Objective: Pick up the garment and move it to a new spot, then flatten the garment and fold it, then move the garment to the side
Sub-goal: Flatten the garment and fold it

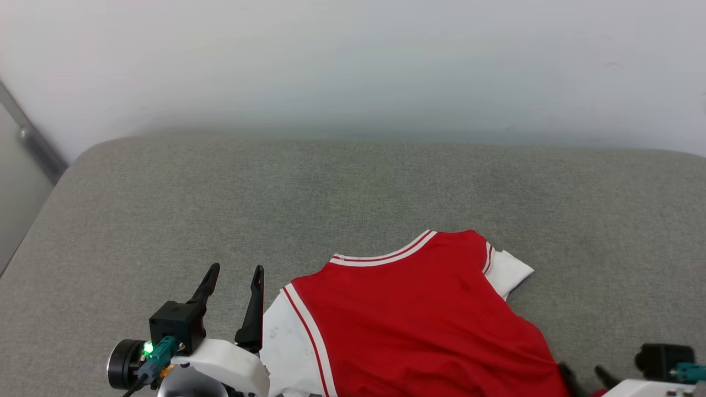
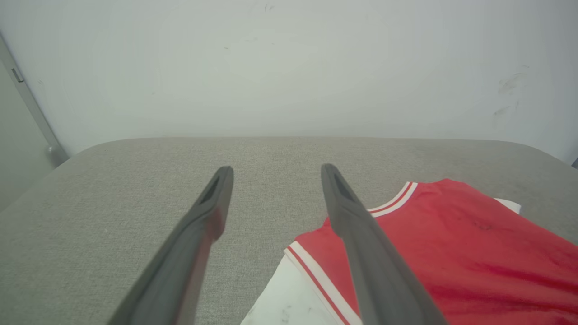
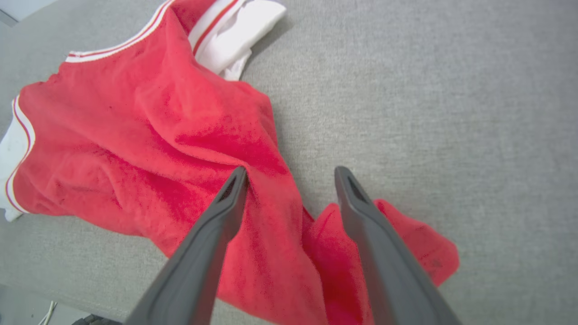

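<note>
Long dark fingers (image 2: 212,216) of the left gripper (image 2: 277,174) stood wide apart with nothing between them except the bare cloth surface below. In the head view this left gripper (image 1: 235,273) was at the lower left, its inner finger just beside the white left sleeve end (image 1: 287,342) of the soft bright red jersey-style shirt (image 1: 419,314); whether it touched the sleeve I cannot tell. A small green light (image 1: 148,348) glowed on the wrist behind it. The fingers (image 3: 212,234) of the right gripper (image 3: 291,174) were also spread wide and they pinched nothing. They hung over the lower, wrinkled part of the shirt (image 3: 135,149), where red folds lay between and under them, and one loose red corner (image 3: 424,253) lay outside the right finger. I cannot tell if the tips pressed the cloth. In the head view the right gripper (image 1: 584,376) showed its two tips and part of its body at the lower right, at the edge of the red cloth. The shirt lay on the wide grey woven cushion surface (image 1: 353,187), near its front edge, with the red-and-white striped neck trim (image 1: 386,255) pointing toward the pale wall (image 1: 353,66). The upper part lay rather flat, and the other white sleeve end (image 1: 510,273) stuck out to the right.
</note>
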### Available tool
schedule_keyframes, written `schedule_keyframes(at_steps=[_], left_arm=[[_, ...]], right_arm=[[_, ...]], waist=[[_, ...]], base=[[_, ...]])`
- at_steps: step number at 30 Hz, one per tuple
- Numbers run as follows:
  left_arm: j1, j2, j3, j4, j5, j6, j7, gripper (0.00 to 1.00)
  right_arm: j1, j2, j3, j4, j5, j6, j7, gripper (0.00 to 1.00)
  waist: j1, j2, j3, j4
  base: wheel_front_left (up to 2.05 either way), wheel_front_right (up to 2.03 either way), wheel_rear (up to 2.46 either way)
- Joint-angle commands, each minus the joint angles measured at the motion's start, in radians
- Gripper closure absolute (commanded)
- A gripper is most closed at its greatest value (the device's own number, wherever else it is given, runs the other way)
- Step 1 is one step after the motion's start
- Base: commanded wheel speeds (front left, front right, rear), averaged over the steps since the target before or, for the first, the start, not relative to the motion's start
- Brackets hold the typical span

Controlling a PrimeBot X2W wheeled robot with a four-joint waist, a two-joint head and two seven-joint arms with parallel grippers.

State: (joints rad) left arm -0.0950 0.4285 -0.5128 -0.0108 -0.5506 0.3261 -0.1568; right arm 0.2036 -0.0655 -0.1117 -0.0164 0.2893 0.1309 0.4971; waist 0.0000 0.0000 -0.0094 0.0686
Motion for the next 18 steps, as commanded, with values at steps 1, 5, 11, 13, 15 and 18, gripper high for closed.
schedule_keyframes(at_steps=[1,5,11,13,15,18], left_arm=[[0.008,0.002,0.003,-0.005,-0.004,0.003,0.000,0.00],[0.005,0.002,0.003,-0.007,-0.005,0.006,-0.002,0.00],[-0.024,0.003,0.004,-0.016,-0.001,-0.001,-0.009,0.00],[-0.037,0.000,0.003,-0.016,0.001,-0.007,-0.015,0.00],[-0.053,-0.007,0.000,-0.015,0.003,-0.011,-0.019,0.00],[-0.078,-0.013,-0.002,-0.007,0.002,-0.024,-0.028,0.00]], right_arm=[[-0.026,0.007,-0.018,0.000,-0.007,0.000,-0.040,0.00],[-0.091,0.013,-0.081,0.014,-0.029,0.000,-0.129,0.00],[-0.233,0.005,-0.113,0.108,-0.035,0.000,-0.045,0.00],[-0.297,-0.011,-0.108,0.154,-0.026,0.000,0.019,0.00],[-0.354,-0.031,-0.095,0.202,-0.022,0.000,0.091,0.00],[-0.442,-0.056,-0.071,0.252,-0.015,0.000,0.186,0.00]], waist=[[0.0000,0.0000,-0.001,-0.001],[0.0000,0.0000,0.003,0.003],[0.0000,0.0000,0.050,0.022],[0.0000,0.0000,0.075,0.033],[0.0000,0.0000,0.098,0.047],[0.0000,0.0000,0.136,0.068]], base=[[0.00,0.00,0.00],[0.00,0.00,0.00],[0.00,0.00,0.00],[0.00,0.00,0.00],[0.00,0.00,0.00],[0.00,0.00,0.00]])
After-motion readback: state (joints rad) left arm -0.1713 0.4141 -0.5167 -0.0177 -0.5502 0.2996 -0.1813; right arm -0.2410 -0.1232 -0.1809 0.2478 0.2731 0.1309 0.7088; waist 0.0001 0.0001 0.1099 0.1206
